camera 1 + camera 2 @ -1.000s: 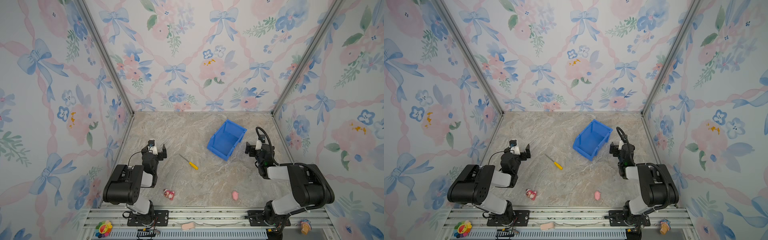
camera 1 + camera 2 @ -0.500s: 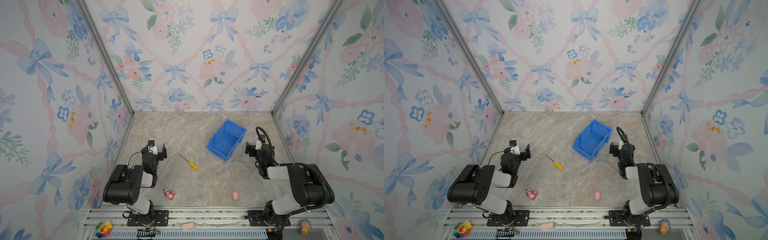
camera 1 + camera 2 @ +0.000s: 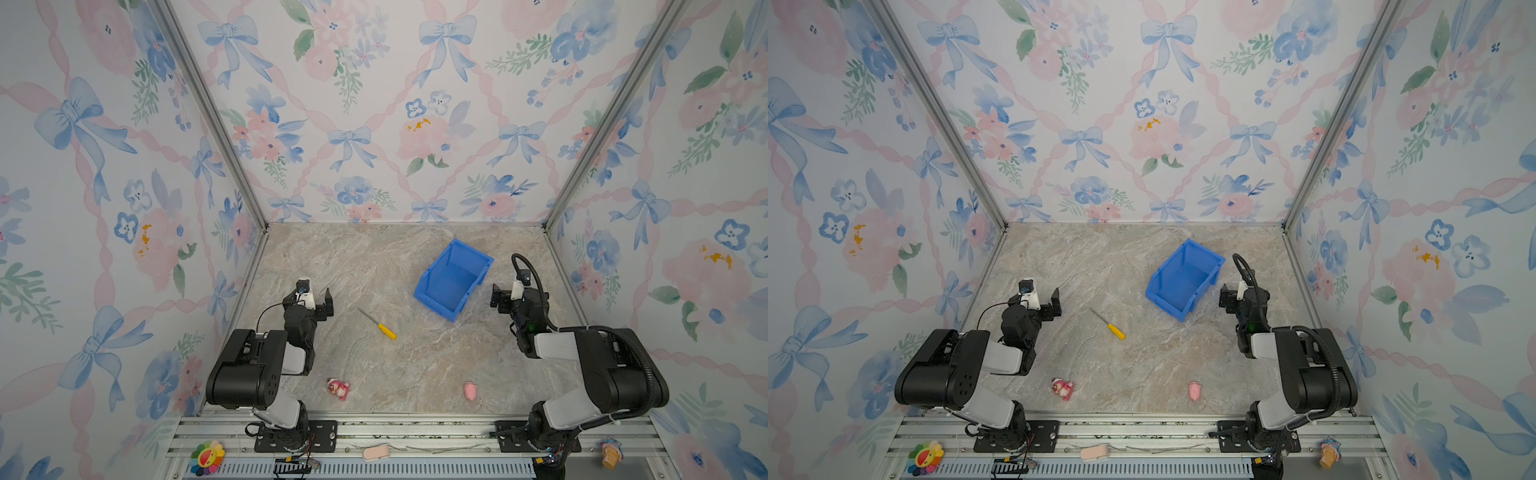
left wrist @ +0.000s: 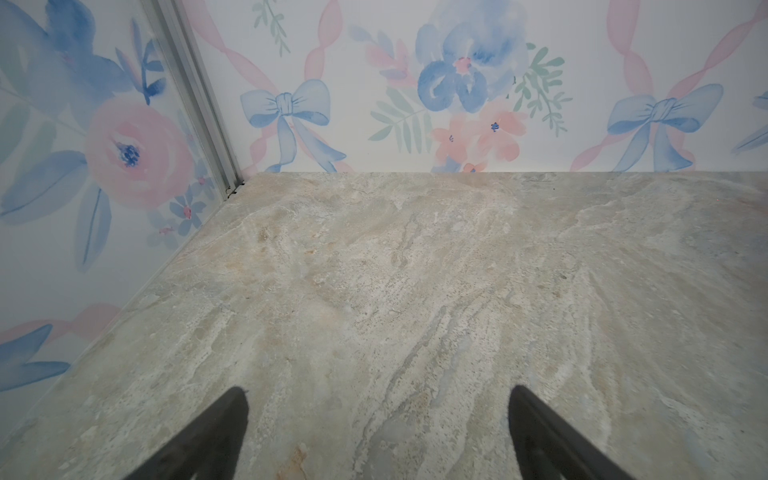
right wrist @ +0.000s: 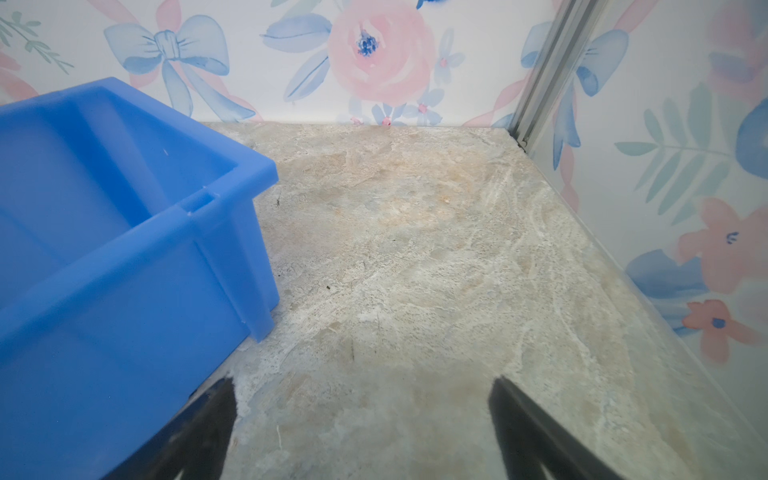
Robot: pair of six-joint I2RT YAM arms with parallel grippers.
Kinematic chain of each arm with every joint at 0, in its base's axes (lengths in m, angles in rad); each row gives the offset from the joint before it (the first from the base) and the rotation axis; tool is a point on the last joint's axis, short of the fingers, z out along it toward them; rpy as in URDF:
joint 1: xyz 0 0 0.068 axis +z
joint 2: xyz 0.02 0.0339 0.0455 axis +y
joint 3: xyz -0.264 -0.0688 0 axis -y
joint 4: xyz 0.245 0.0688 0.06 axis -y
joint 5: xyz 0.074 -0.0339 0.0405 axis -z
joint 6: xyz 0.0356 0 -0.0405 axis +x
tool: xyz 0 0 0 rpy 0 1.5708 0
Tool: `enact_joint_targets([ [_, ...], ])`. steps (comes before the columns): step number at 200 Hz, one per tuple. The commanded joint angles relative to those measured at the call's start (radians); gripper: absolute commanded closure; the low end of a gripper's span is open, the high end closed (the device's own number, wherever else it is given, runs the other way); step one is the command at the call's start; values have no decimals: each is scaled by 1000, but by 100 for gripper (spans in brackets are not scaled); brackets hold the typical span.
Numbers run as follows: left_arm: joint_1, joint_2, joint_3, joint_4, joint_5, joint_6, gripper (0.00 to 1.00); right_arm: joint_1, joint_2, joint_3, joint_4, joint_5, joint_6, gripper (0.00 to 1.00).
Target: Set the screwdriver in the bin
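The screwdriver [image 3: 378, 324] [image 3: 1108, 324], yellow-handled with a thin grey shaft, lies flat on the marble floor between the two arms in both top views. The blue bin [image 3: 453, 279] [image 3: 1183, 277] stands empty to its right and farther back. My left gripper [image 3: 311, 301] [image 3: 1040, 304] hovers, left of the screwdriver, open over bare floor [image 4: 378, 390]. My right gripper [image 3: 509, 297] [image 3: 1237, 299] sits just right of the bin, open, with nothing between its fingers [image 5: 362, 381]. The right wrist view shows the bin's wall [image 5: 124, 257] close beside one finger. The screwdriver is in neither wrist view.
Two small pink toys [image 3: 338, 389] [image 3: 469, 391] lie near the front edge of the floor. Floral walls close in the floor on three sides. A metal rail [image 3: 415, 432] runs along the front with a few small toys on it.
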Motion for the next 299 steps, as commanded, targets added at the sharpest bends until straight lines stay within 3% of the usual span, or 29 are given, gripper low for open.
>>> enact_joint_targets([
  [1,0,12,16,-4,5,16,2,-1,10,-3,24,6,9,3],
  [102,-3,4,19,-14,8,24,2,1,4,-22,52,-11,4,3],
  [179,-2,-95,1,-67,-20,7,2,1,-62,-12,-25,0,7,3],
  [222,1,-149,-21,-80,-48,-10,2,3,-81,-60,51,10,8,3],
  [299,-6,-278,9,-320,-135,-125,2,88,-322,1,-297,134,8,3],
])
